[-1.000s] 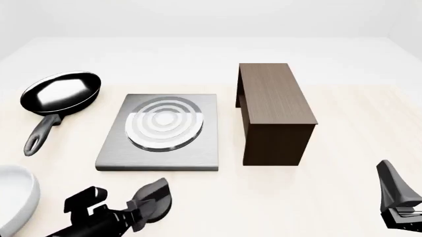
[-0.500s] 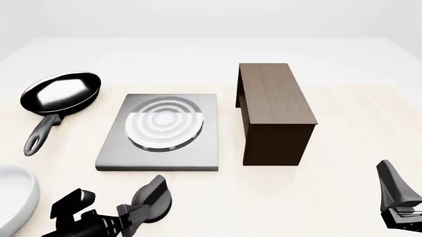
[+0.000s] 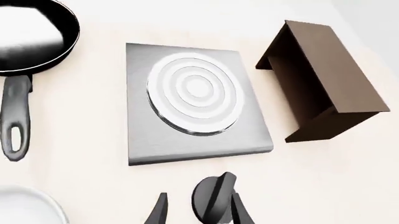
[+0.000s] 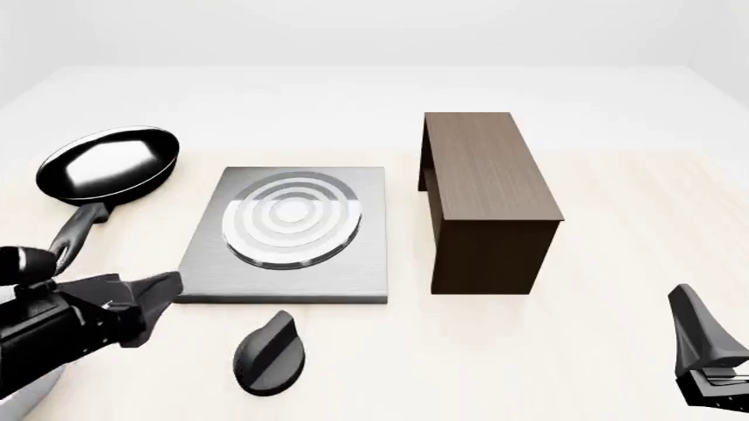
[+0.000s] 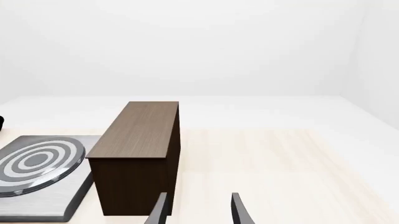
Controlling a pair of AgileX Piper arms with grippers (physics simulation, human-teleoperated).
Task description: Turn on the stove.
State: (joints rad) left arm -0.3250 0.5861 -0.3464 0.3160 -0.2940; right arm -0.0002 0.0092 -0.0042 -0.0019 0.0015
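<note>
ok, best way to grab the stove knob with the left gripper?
Probably by the raised ridge across the knob, from straight above. The knob lies flat on the table just in front of the stove slab, so only the ridge gives the fingers opposing faces. Turn the wrist so the jaws straddle the ridge, which runs diagonally in the front view. The left gripper already looks open, but off to the left of it.

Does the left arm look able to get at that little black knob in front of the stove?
Probably yes. The knob lies in the open on the table, and the left gripper points toward it with jaws apart, nothing between them in the left wrist view.
</note>
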